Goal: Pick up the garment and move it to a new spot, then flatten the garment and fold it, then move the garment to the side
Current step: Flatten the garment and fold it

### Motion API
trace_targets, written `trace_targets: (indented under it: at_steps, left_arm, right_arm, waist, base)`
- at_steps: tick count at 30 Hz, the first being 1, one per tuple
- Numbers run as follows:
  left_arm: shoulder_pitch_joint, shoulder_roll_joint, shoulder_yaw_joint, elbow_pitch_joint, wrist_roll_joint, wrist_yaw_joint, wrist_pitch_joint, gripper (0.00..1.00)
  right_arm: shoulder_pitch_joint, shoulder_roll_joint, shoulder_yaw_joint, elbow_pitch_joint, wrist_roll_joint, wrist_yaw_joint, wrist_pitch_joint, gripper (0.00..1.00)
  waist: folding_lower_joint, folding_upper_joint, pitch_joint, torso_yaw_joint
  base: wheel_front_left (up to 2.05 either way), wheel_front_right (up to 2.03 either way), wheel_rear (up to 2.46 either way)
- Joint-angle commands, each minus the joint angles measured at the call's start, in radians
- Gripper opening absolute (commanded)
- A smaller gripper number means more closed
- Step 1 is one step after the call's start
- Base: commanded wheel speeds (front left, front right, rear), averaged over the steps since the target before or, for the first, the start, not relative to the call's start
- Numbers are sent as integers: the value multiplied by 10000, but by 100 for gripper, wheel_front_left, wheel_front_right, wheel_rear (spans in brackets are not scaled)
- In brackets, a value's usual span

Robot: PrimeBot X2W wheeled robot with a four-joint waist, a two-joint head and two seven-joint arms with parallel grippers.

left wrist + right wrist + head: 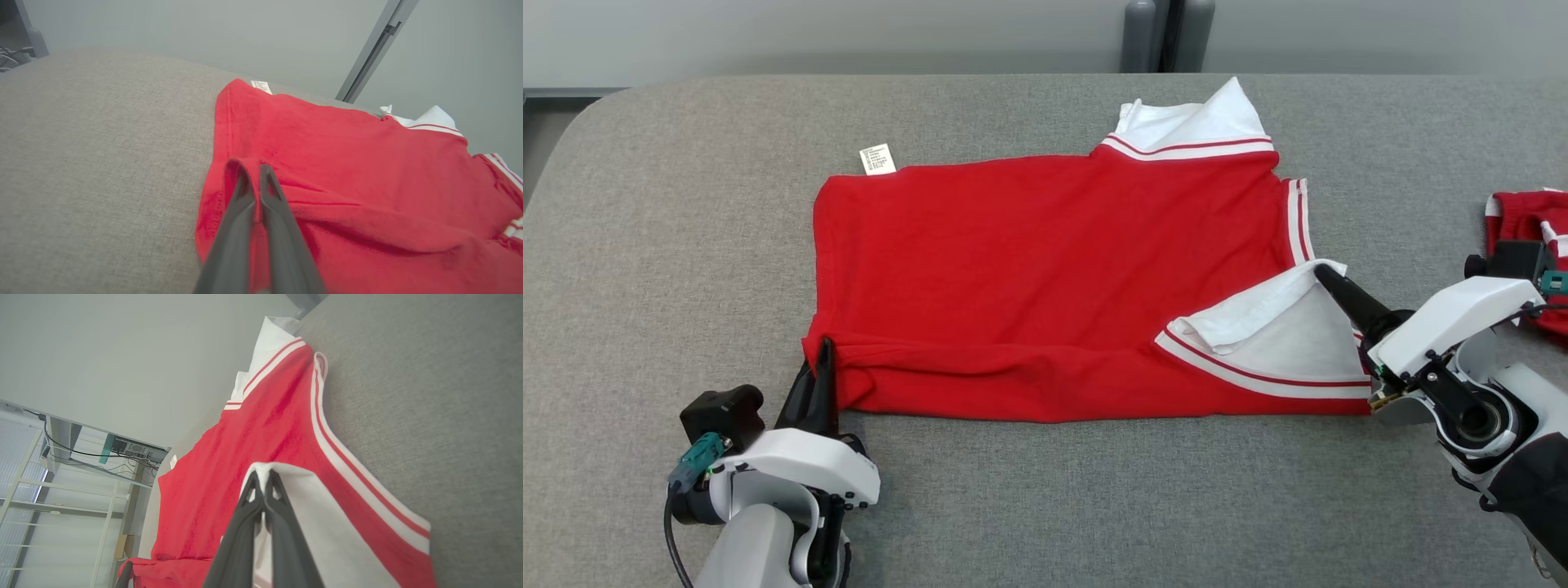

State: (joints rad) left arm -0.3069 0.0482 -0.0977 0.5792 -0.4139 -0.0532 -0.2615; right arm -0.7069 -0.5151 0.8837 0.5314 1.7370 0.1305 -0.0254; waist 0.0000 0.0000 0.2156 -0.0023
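The garment (1045, 269) is a red shirt with white, red-striped sleeves, lying spread across the grey table (645, 245). My left gripper (823, 347) is shut on the garment's near left hem corner, which bunches around the fingertips; in the left wrist view the left gripper (253, 167) pinches a loop of red cloth. My right gripper (1321, 272) is shut on the white sleeve (1282, 327) at the garment's near right, its corner raised. The right wrist view has the right gripper (263, 477) clamped on that white sleeve edge. A white label (877, 158) sticks out at the far left corner.
Another red and white cloth (1531, 224) lies at the table's right edge, behind my right arm. The table's rounded left corner and far edge meet a grey wall with a dark post (1168, 37). Bare grey tabletop stretches left of and in front of the garment.
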Motion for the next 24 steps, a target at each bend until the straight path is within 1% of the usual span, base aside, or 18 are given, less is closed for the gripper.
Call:
trace_targets:
  at_steps: [1, 9, 17, 24]
  left_arm:
    - [-197, 52, 15, 80, 50, 58, -42, 0]
    - [-732, 52, -430, 830, 203, 118, -41, 0]
    - [-1404, 53, -587, 1605, 352, 161, -41, 0]
    - [-1771, 53, -547, 1993, 313, 249, -41, 0]
  right_arm:
    - [-170, 34, 17, 242, -141, 6, 51, 0]
    - [-471, 285, -64, 795, -413, 5, -5, 0]
    - [-750, 442, -137, 980, -759, 5, -149, 0]
    - [-857, 589, -147, 1249, -1025, 5, -287, 0]
  waist:
    - [0, 0, 9, 40]
    - [0, 0, 58, 134]
    - [0, 0, 228, 124]
    - [0, 0, 356, 128]
  base:
    - [0, 0, 0]
    - [0, 0, 0]
    - [0, 0, 0]
    - [0, 0, 0]
